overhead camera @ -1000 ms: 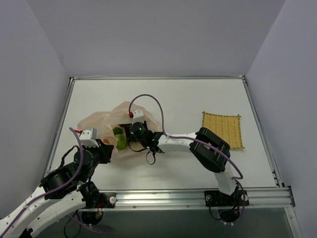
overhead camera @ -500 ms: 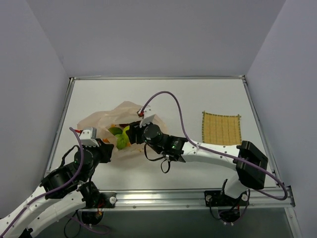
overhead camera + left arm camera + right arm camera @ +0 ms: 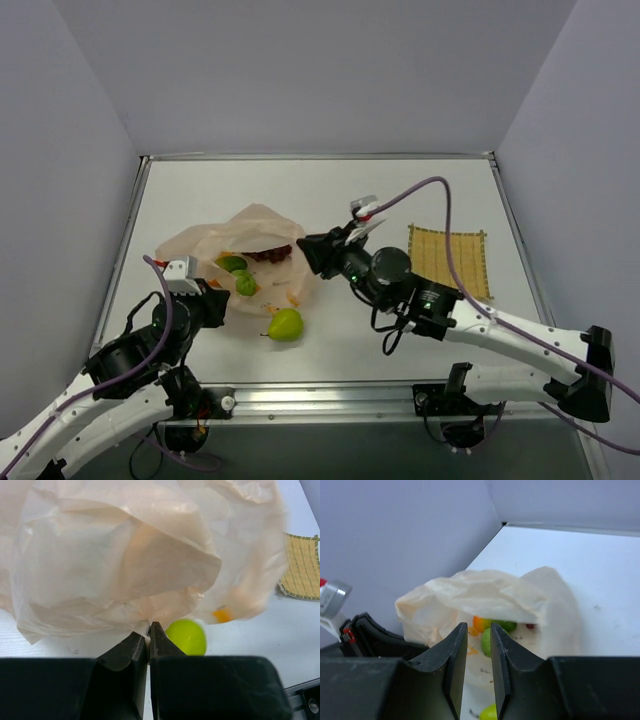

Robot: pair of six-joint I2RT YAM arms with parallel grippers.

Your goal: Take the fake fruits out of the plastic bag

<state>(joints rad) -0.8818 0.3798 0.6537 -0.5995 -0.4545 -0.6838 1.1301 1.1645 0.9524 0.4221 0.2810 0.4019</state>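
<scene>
The bag (image 3: 200,240) is pinched at its near edge by the fully closed left gripper (image 3: 148,630); fruits (image 3: 245,284) and grapes (image 3: 268,253) lie in its mouth, one loose fruit (image 3: 285,324) just outside. Right of the bag, the empty, barely parted right gripper (image 3: 479,629) should be widened before being sent in.

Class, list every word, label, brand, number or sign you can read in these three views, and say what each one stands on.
Readable text: none in any view.
plastic bag: small yellow-orange printed marks and small dark print, none of it legible; blurred in the wrist views.
woven mat: plain weave, no label.
Nothing else in view carries a legible mark.
</scene>
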